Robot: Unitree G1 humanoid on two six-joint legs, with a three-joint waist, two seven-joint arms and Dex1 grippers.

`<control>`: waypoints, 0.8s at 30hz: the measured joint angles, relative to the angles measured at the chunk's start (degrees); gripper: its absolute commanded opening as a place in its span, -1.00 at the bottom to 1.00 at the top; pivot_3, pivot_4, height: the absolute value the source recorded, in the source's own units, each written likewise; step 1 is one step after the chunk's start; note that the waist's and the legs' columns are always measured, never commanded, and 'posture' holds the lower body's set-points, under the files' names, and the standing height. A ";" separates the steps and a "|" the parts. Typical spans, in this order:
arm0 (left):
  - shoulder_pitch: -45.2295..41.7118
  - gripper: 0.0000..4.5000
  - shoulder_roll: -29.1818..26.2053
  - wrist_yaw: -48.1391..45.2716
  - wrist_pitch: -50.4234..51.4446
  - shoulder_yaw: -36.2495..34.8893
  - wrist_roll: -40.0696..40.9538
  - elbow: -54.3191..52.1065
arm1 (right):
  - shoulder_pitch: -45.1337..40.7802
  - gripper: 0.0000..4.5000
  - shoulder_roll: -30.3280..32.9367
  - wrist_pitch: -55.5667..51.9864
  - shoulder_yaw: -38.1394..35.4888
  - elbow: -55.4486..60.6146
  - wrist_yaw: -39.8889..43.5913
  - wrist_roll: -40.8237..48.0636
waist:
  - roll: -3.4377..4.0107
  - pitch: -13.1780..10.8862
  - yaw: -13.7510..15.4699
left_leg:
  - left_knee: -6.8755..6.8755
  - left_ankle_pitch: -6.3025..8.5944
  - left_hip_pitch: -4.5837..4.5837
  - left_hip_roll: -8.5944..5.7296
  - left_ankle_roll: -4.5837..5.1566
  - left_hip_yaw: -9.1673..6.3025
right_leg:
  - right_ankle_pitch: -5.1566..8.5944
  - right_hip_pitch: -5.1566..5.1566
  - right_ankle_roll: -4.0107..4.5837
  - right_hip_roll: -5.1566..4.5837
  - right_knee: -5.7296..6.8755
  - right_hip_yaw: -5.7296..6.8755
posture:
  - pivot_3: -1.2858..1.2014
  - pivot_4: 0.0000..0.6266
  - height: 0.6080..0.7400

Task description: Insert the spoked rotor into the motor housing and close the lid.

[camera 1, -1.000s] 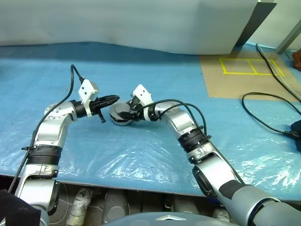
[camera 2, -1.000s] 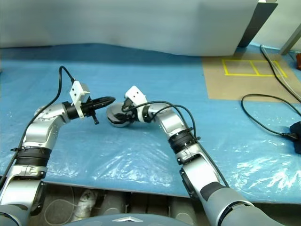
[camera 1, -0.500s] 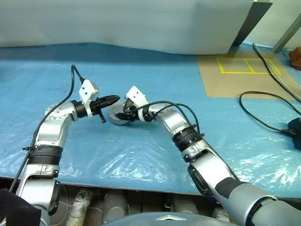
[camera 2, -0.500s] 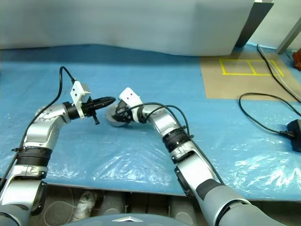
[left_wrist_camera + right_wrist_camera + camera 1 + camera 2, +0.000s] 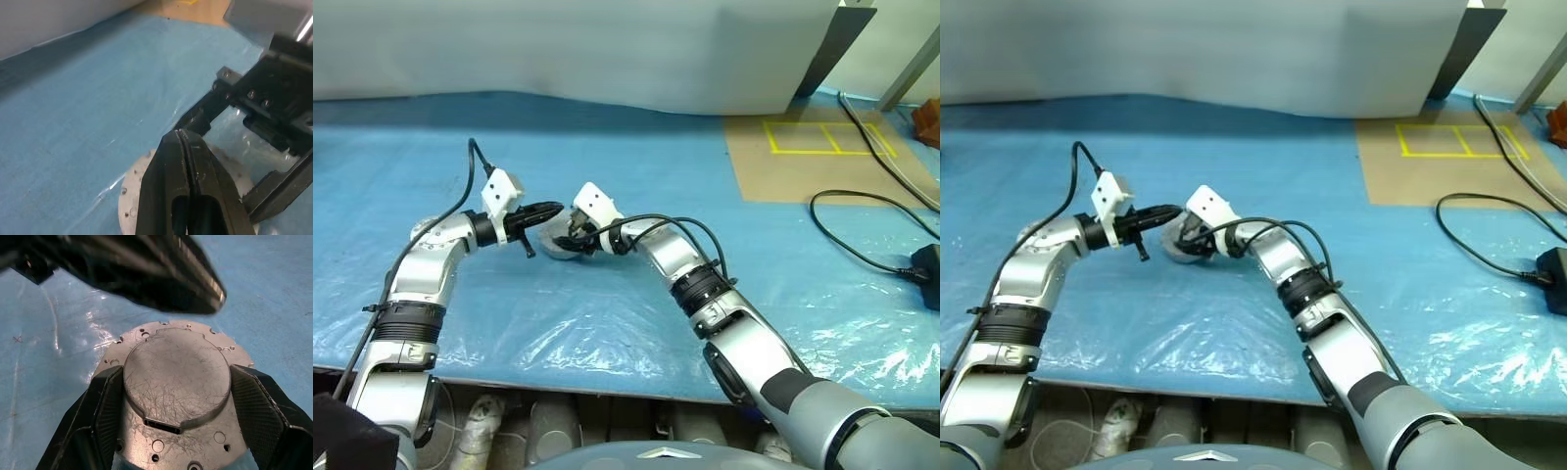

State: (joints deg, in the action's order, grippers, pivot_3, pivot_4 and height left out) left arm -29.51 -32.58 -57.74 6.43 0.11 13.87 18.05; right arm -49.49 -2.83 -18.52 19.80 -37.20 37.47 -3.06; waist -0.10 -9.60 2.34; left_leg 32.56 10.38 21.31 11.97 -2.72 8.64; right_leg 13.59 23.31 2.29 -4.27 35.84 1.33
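The housing (image 5: 176, 396) lay on the blue-covered worktop (image 5: 607, 323) between the two arms, with its plain silver-grey face turned to the right wrist camera. This face was most likely the lid (image 5: 177, 377), already down on the can, so the rotor was probably inside (it could not be seen, and no copper windings were visible either).

The right gripper (image 5: 176, 431) held the housing, one black finger (image 5: 105, 406) on each side of the raised round part. The fingers stood wide apart and touched the metal, which seemed meant to keep the piece from sliding while the other arm worked on it.

The left gripper (image 5: 543, 210) was fully closed, its two fingers pressed together into one narrow tip. It held nothing. The tip was just above the edge of the housing, pointing across towards the right gripper and a little downward. Closed like this, it appeared to serve as a pushing tool, perhaps to press the lid flat.

The left arm reached in with the elbow out to the side. The right arm was bent strongly, its forearm coming from the right and its wrist turned towards the left.
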 measured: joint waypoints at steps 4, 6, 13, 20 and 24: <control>-0.03 -1.00 0.00 1.33 -1.20 0.80 -2.78 2.21 | -0.01 0.32 0.09 0.35 0.03 -0.43 -0.46 -0.37 | 0.01 0.00 0.11 | -0.13 0.01 -0.24 -0.03 0.01 0.02 | 0.00 -0.15 0.01 -0.02 -0.04 -0.06 | 0.03 -0.52 1.00; -0.14 -1.00 0.01 1.82 -1.61 0.80 -3.27 3.23 | 0.02 0.32 0.32 0.22 -0.22 -0.27 -0.20 -0.22 | 0.01 0.00 0.15 | -0.14 0.01 -0.24 -0.03 0.00 0.02 | -0.01 -0.15 0.02 -0.02 -0.03 -0.06 | 0.03 -0.52 1.00; -1.62 -1.00 -0.06 3.30 -3.28 0.23 -4.09 9.21 | 1.01 0.32 1.61 -2.03 -1.08 2.66 1.56 0.87 | 0.01 0.00 0.48 | -0.16 0.00 -0.12 -0.08 0.00 0.02 | -0.01 -0.15 0.02 -0.04 -0.17 -0.04 | 0.03 -0.52 1.00; -1.59 -1.00 0.43 2.13 -3.55 0.35 -3.94 9.66 | 1.94 0.32 2.16 -2.95 -1.08 4.68 1.80 1.00 | 0.01 0.00 0.78 | -0.30 0.00 -0.12 -0.08 0.00 0.01 | 0.00 -0.13 0.02 -0.04 -0.22 -0.02 | 0.03 -0.52 1.00; -1.41 -1.00 0.93 1.04 -3.57 0.83 -3.91 8.80 | 2.48 0.32 2.51 -3.31 -1.10 5.64 1.77 1.00 | 0.01 0.00 1.23 | -0.34 0.01 -0.12 -0.08 0.00 0.02 | 0.00 -0.13 0.02 -0.05 -0.27 -0.02 | 0.03 -0.52 1.00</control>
State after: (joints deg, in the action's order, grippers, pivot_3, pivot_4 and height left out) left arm -30.93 -31.65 -56.70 2.87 0.94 9.96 26.85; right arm -47.02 -0.32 -21.83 18.70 -31.56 39.24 -2.06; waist -0.09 -9.60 3.58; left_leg 32.22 10.39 21.19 11.88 -2.72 8.67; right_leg 13.59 23.18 2.30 -4.33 35.57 1.31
